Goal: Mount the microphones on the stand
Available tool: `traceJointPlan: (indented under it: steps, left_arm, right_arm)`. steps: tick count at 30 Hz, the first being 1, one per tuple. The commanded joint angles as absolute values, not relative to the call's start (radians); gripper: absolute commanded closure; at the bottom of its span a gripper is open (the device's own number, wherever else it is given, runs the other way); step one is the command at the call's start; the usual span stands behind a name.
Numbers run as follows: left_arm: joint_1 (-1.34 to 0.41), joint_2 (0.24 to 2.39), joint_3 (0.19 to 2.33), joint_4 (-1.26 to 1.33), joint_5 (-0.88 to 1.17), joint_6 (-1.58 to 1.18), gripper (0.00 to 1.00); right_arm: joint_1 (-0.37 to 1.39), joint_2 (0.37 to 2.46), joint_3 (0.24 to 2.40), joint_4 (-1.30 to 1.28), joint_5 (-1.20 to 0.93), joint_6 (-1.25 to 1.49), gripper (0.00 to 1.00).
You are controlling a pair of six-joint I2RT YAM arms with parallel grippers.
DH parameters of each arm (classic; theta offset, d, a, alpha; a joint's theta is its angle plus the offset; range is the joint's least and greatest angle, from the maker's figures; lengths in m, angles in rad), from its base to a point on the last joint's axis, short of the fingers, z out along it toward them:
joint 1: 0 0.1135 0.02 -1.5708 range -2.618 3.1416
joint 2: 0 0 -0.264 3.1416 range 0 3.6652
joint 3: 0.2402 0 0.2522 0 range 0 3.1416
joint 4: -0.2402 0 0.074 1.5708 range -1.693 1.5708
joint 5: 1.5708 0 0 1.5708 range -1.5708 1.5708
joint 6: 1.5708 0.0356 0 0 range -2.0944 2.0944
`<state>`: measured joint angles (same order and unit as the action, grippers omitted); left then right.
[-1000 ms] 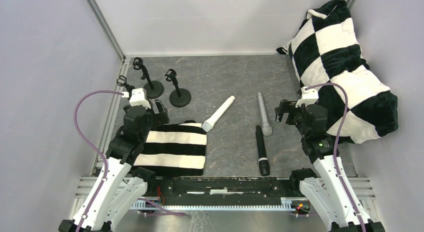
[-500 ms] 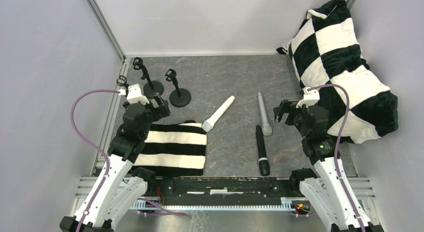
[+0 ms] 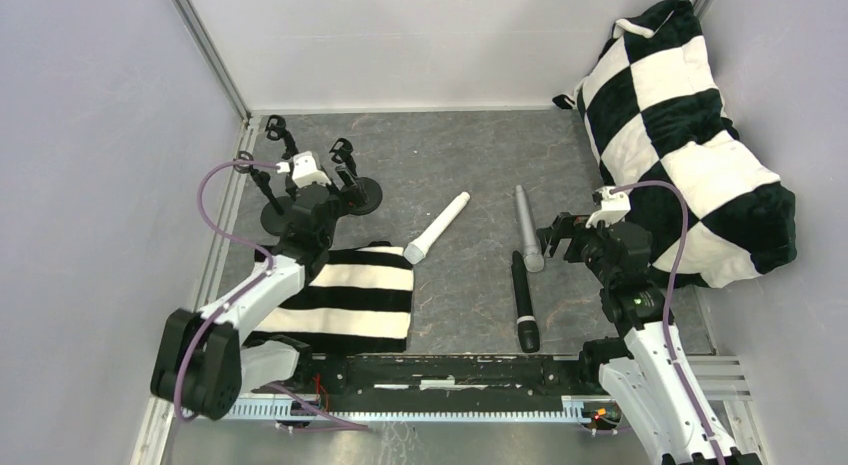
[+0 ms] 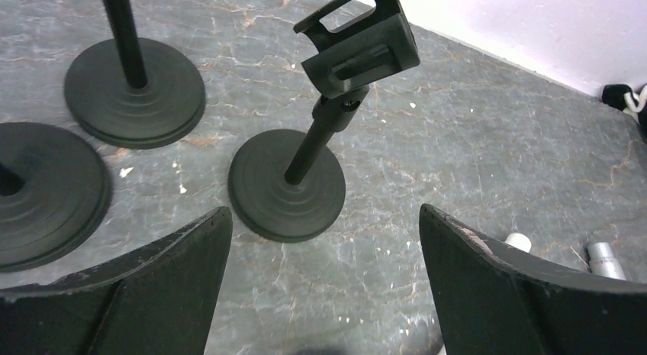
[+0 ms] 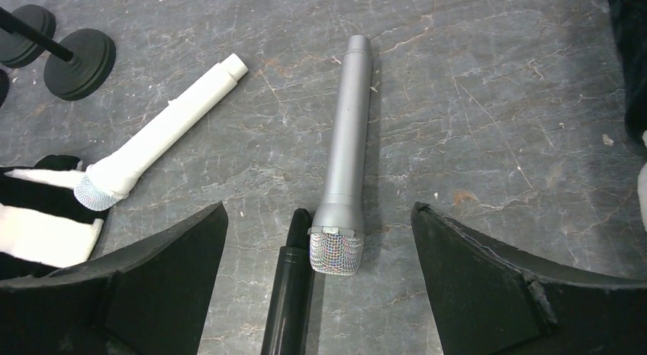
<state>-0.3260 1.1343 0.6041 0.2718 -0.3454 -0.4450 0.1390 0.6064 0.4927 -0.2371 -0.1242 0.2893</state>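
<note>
Grey marbled table (image 3: 450,155) holds slim white microphone (image 3: 437,227), silver microphone (image 3: 527,230), black microphone (image 3: 523,303).

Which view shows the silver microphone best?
Right wrist: the silver microphone lies centred, whole, mesh head nearest the camera. Top external shows it whole but small. Left wrist catches only its tail end at the edge.

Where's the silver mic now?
Top view: the silver-grey microphone lies right of centre, between the white microphone and the right gripper, head by the black microphone.

Left hand (image 4: 323,216) and right hand (image 5: 318,208) both gape wide, tilted downward.
</note>
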Motion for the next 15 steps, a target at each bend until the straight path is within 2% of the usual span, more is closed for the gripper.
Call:
traceJointPlan:
  steps: [1, 6, 15]
  left_arm:
    - [-0.332, 1.252, 0.581, 0.643, -0.392, -0.418, 0.04]
    - [-0.333, 1.419, 0.611, 0.767, -0.382, -0.369, 0.08]
    - [-0.334, 1.621, 0.723, 0.837, -0.403, -0.298, 0.27]
  right_arm:
    - [0.134, 0.592, 0.478, -0.171, -0.169, 0.308, 0.02]
    - [0.134, 0.583, 0.462, -0.169, -0.168, 0.300, 0.02]
    - [0.135, 0.569, 0.454, -0.190, -0.141, 0.264, 0.02]
